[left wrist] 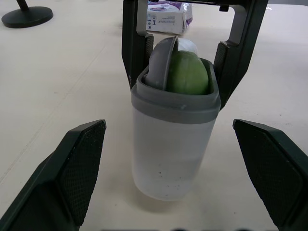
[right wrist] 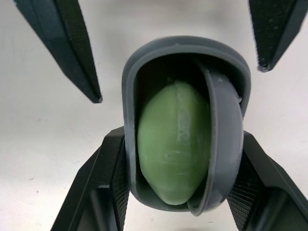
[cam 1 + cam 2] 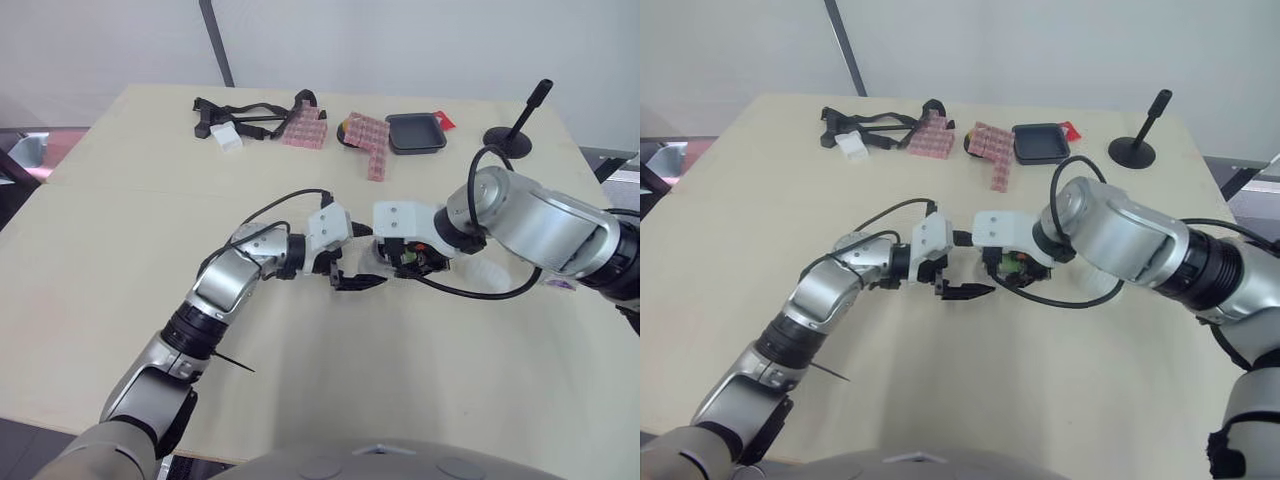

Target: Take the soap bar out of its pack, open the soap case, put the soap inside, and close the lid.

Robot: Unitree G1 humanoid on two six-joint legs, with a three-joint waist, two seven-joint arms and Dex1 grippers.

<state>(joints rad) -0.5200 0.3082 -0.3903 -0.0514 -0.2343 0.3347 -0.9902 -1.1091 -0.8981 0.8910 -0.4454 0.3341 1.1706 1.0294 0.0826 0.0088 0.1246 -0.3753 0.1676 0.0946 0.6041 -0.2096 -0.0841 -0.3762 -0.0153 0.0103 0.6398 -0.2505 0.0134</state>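
Worktop [image 3: 120,260]: pale, carries everything.
Right pincer [image 3: 405,258]: clenched on the soap case [image 1: 168,159], one finger against each side wall.
Left pincer [image 1: 167,123]: released, fingers spread wide, facing the case without touching it.
Soap case: upright between the right pincer's fingers, just ahead of the left pincer.
Soap pack [image 1: 168,19]: lying beyond the right pincer.
Soap bar [image 2: 173,144]: green, inside the case.
Inner tray: grey, tilted in the case's mouth beside the bar, the lid off.

Silver-grey left arm [image 3: 225,285] and right arm [image 3: 545,225], white wrist blocks [image 3: 327,228], looping black cables [image 3: 490,296], black ridged fingers [image 1: 82,168].
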